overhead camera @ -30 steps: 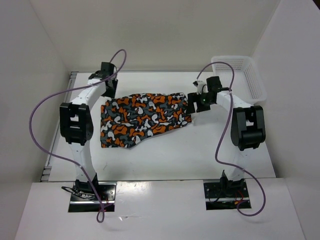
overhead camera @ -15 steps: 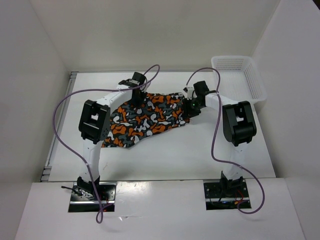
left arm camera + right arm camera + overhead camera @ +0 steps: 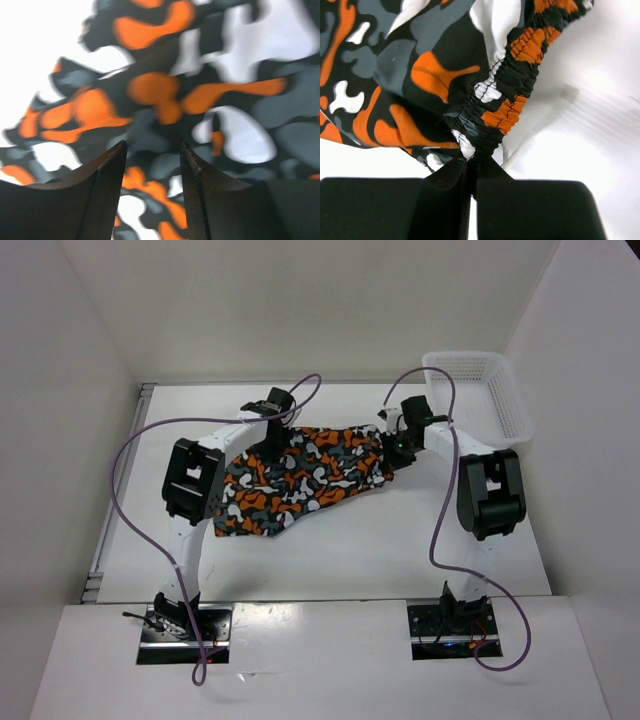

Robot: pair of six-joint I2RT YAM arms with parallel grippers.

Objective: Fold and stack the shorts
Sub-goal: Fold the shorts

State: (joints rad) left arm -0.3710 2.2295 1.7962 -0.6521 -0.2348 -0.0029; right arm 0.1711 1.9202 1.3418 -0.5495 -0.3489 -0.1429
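Camouflage shorts (image 3: 300, 475) lay spread on the table (image 3: 350, 550), between both arms. The right gripper (image 3: 470, 165) was clenched on the edge of the elastic waistband (image 3: 505, 90), a thin bite that would likely slip under a hard pull. The left gripper (image 3: 152, 160) hung over the far edge, jaws parted and holding nothing. A one-sided lift risked dragging and bunching the cloth.

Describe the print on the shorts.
The shorts carry orange, black, grey and white camouflage blotches; right wrist view.
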